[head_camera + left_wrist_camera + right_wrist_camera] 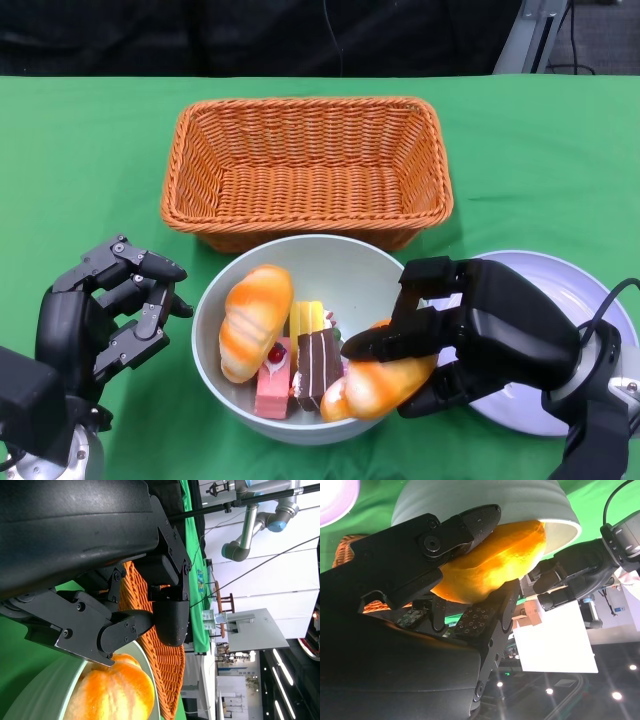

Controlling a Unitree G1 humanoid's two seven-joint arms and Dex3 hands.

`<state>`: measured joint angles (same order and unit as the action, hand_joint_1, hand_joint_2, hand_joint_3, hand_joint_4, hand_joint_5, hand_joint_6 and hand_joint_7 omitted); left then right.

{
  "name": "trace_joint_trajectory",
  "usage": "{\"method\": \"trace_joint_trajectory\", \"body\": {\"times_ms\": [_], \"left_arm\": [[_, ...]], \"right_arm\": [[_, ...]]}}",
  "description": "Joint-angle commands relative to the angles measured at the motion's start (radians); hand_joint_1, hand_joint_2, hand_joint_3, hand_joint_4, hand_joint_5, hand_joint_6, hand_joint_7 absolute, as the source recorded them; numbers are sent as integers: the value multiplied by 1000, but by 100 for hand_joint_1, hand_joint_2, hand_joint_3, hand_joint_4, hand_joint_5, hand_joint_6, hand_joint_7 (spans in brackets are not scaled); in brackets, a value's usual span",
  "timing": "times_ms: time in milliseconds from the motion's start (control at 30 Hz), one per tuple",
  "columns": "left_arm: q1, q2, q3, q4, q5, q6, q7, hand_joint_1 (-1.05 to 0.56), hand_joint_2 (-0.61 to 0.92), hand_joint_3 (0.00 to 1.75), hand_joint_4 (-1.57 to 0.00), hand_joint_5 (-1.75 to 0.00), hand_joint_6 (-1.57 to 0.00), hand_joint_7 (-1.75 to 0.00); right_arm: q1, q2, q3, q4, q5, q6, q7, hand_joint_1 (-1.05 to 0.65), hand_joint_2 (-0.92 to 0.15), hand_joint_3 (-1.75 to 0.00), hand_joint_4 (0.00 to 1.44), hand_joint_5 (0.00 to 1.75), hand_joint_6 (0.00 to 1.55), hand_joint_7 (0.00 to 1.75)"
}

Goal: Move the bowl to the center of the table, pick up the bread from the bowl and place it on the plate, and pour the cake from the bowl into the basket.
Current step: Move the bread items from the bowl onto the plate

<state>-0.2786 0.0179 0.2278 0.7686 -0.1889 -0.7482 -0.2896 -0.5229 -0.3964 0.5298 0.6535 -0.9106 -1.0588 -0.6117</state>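
Observation:
A pale green bowl (355,270) sits mid-table, just in front of the wicker basket (305,165). Inside lie one orange bread roll (255,320) on the left, a yellow cake slice (305,320), a pink one (272,385) and a chocolate one (318,365). My right hand (480,335) reaches around a second bread roll (385,385) at the bowl's right rim; the right wrist view shows that roll (492,562) between black fingers (465,527) against the bowl (485,500). My left hand (110,310) hovers left of the bowl, fingers closed, holding nothing. The white plate (570,300) lies partly under my right hand.
Green cloth (90,170) covers the table. The basket holds nothing and fills the middle back. The left wrist view shows the basket weave (160,665), the bowl rim (50,690) and the left roll (110,695) close by.

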Motion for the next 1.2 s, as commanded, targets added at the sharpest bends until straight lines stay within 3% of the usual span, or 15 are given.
{"method": "trace_joint_trajectory", "body": {"times_ms": [33,233,500,700,1033,1167,1200], "left_arm": [[10,16,1,7,1,-15,8,-9,72,80,-78,-150,-83,-116],[9,17,1,9,6,-15,14,-9,72,79,-78,-150,-83,-116],[10,18,2,9,-4,-14,2,-9,72,80,-78,-149,-82,-117],[11,21,2,5,-9,-7,-2,-8,72,80,-78,-148,-82,-116],[9,21,2,9,-3,-6,10,-8,73,79,-79,-150,-83,-117],[10,20,1,7,2,-7,16,-8,72,80,-79,-150,-83,-117],[10,21,0,10,5,-11,16,-8,72,80,-79,-150,-83,-117]], "right_arm": [[12,2,-17,13,24,-15,-10,-34,-86,-1,87,107,107,9],[22,-5,-27,0,44,-15,17,-50,-90,0,83,52,89,0],[41,-16,-48,-43,57,2,85,-60,-92,-1,83,39,84,0],[52,-19,-58,-62,52,12,100,-58,-90,0,85,34,86,1],[50,-16,-67,-58,75,-21,110,-46,-89,0,106,37,103,7],[51,-11,-74,-71,66,-13,105,-28,-86,0,94,95,114,7],[52,-8,-76,-77,63,-10,102,-26,-86,0,92,102,116,7]]}}
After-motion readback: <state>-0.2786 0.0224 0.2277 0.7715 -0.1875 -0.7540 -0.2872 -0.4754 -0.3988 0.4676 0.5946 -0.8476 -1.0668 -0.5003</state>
